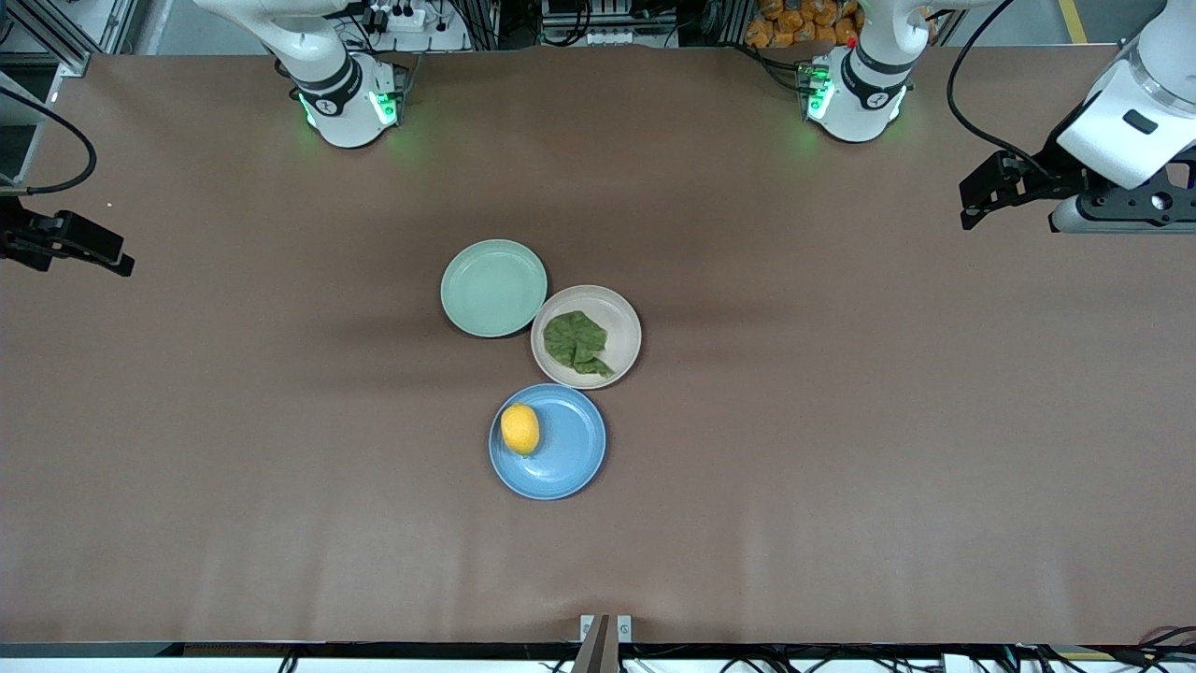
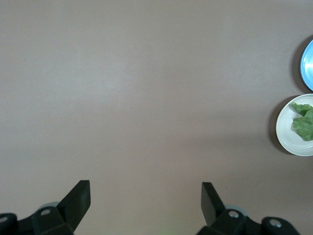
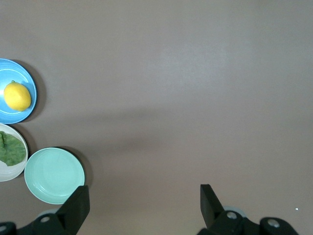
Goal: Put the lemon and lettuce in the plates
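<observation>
A wide table covered in plain matte brown material point(image 1: 841, 421) fills the scene, with the two white arm bases glowing green along its edge farthest from the front camera and cables and equipment crowded past that edge. No brand, label or writing can be read anywhere. Near the middle of the table sit three round shallow plates in a tight cluster. The small oval yellow-orange lemon point(image 1: 519, 429) lies in the blue matte plate point(image 1: 570, 458), toward the rim on the right arm's side; this plate is the nearest of the three to the front camera. The dark green wrinkly lettuce leaf point(image 1: 577, 343) rests in the beige-pink plate point(image 1: 619, 322), which touches the blue plate's rim. The pale green plate point(image 1: 493, 287), with nothing in it, lies farthest from the front camera and its rim meets the beige-pink one. The left gripper point(image 2: 145, 197) hangs over bare table at the left arm's end, well apart from the plates, its black fingers spread wide with nothing between them. The right gripper point(image 3: 145, 199) waits over bare table at the right arm's end, fingers likewise spread and holding nothing.
</observation>
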